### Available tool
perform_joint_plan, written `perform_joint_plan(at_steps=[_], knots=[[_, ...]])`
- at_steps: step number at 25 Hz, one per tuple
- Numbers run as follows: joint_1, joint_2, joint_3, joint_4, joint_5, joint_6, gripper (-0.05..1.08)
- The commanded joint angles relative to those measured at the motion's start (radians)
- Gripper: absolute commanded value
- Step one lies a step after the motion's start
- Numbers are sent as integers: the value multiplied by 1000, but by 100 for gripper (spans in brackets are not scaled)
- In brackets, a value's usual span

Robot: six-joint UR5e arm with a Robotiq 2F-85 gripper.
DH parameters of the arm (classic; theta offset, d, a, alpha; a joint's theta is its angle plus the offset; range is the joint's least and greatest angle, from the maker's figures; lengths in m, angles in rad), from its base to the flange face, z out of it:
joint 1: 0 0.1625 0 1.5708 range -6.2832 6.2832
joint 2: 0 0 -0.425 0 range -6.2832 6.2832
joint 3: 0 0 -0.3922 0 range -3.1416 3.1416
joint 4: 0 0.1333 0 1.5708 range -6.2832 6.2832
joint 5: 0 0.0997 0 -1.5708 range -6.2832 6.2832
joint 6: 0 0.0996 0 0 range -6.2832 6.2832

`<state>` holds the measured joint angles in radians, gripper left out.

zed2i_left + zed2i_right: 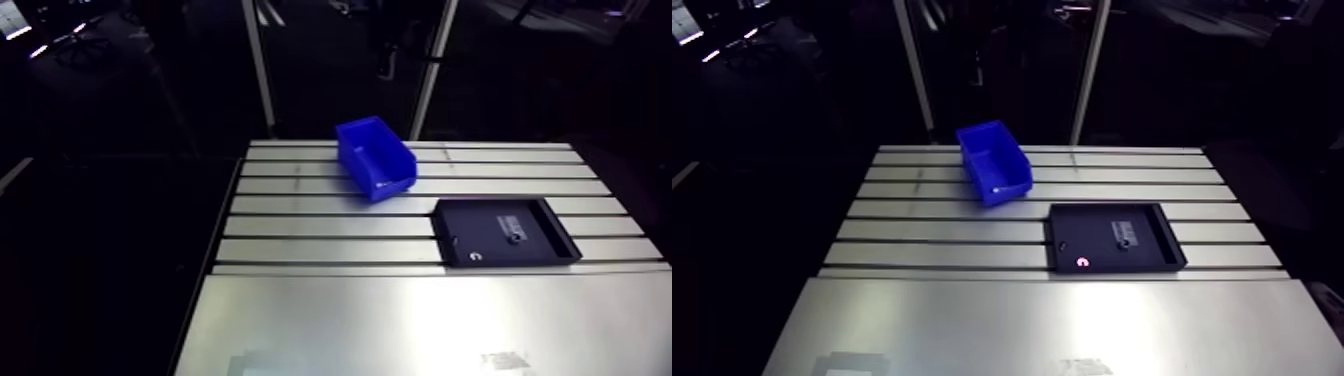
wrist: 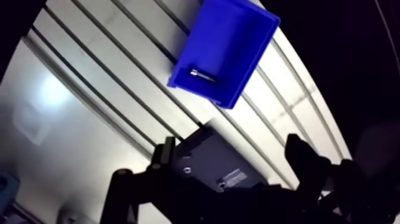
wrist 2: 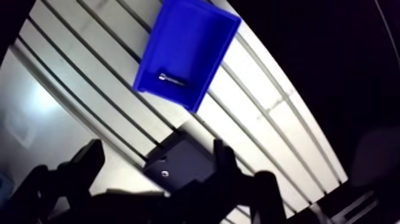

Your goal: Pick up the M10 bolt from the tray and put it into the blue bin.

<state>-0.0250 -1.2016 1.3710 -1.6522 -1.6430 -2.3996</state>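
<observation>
The blue bin (image 2: 229,42) stands on the slotted table, ahead of the gripper in the wrist view. A small silver bolt (image 2: 202,74) lies inside it near one end wall. My gripper (image 2: 233,161) hangs above the black tray (image 2: 211,152), open, with nothing between its fingers (image 2: 163,156). In the arm view the bin (image 1: 375,158) sits at the back of the table and the tray (image 1: 500,215) in front of it to the right. The gripper does not show in the arm view.
Three small parts (image 1: 513,238) (image 1: 474,256) lie in the tray. The slotted table (image 1: 300,225) gives way to a smooth plate (image 1: 400,320) at the front. Two upright posts (image 1: 262,70) rise behind the table.
</observation>
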Motion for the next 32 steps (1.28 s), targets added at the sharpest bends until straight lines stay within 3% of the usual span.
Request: perform_joint_plan(at_steps=[1, 9, 14, 25, 32], knots=[[-3, -35, -65, 111, 1, 349, 0], [-6, -103, -62, 191, 1, 636, 1], [-9, -144, -50, 203, 10, 744, 0], [-26, -223, -8, 245, 16, 802, 1], [-27, -240, 15, 240, 15, 800, 1]])
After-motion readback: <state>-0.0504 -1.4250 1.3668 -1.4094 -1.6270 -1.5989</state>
